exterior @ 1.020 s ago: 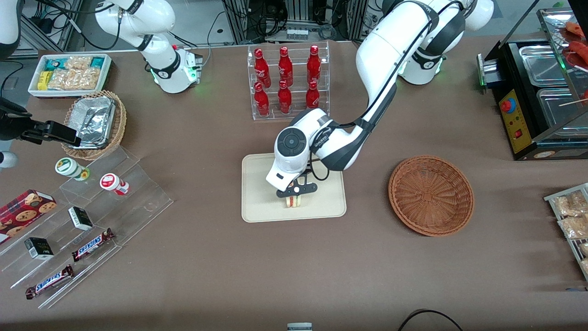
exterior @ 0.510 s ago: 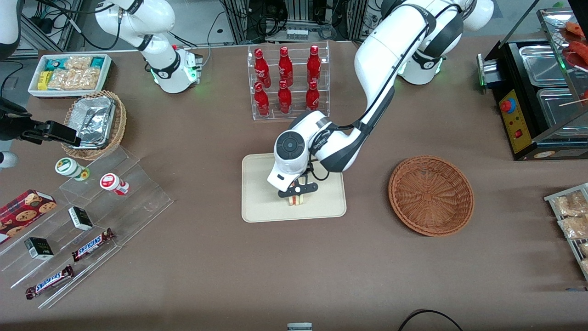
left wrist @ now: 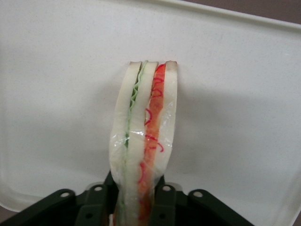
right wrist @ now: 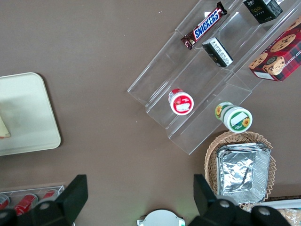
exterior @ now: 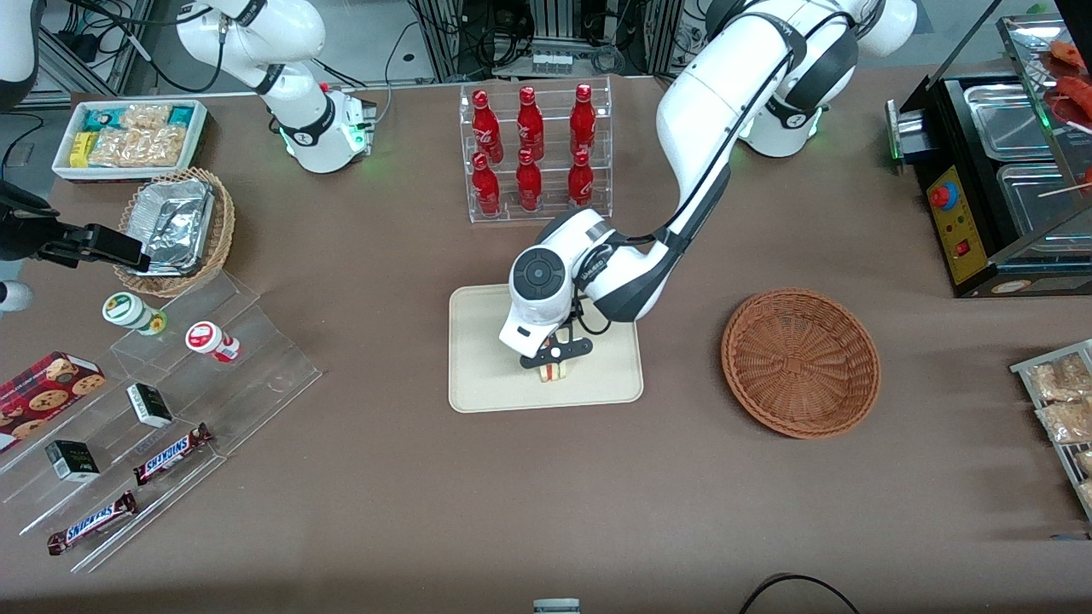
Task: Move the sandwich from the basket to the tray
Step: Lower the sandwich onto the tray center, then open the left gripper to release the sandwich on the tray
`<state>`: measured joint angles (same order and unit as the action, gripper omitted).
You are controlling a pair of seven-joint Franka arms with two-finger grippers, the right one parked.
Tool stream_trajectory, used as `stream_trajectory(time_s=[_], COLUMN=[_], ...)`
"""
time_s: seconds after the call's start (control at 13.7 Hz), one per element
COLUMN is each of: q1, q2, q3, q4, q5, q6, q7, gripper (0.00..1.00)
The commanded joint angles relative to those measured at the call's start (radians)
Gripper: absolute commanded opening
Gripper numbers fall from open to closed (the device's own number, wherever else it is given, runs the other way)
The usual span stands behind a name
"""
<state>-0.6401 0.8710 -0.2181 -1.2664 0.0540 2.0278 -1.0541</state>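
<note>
Cream tray [exterior: 486, 375] | sandwich [left wrist: 143, 136] pinched in pincer [exterior: 554, 365] | possibly touching

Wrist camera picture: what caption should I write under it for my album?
The gripper holds a wrapped sandwich on its edge above the cream tray.

A: Where does the left arm stand?

B: It reaches from its base down toward the middle of the counter [exterior: 384, 477], elbow high, the forearm sloping to a bent wrist.

A: And the end effector [exterior: 554, 368]?

B: It points straight down, low over the tray [exterior: 478, 375]. Its black fingers [left wrist: 101, 197] are closed on the sandwich [left wrist: 143, 136], pinching the wrapped wedge from both flat sides, cut edge facing the wrist camera.
</note>
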Motion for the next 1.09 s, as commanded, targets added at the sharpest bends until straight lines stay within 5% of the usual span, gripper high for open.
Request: stream_trajectory(time_s=[0.0, 0.58, 1.02], q1=[-0.016, 0.0, 0.106], q2=[0.011, -0.099, -0.217], q3=[0.011, 0.013, 0.016], q4=[0.039, 0.041, 0.027], q5=[0.01, 0.01, 0.012], q6=[-0.008, -0.077, -0.253], q7=[-0.021, -0.001, 0.157], gripper=[1.0, 1.0, 1.0])
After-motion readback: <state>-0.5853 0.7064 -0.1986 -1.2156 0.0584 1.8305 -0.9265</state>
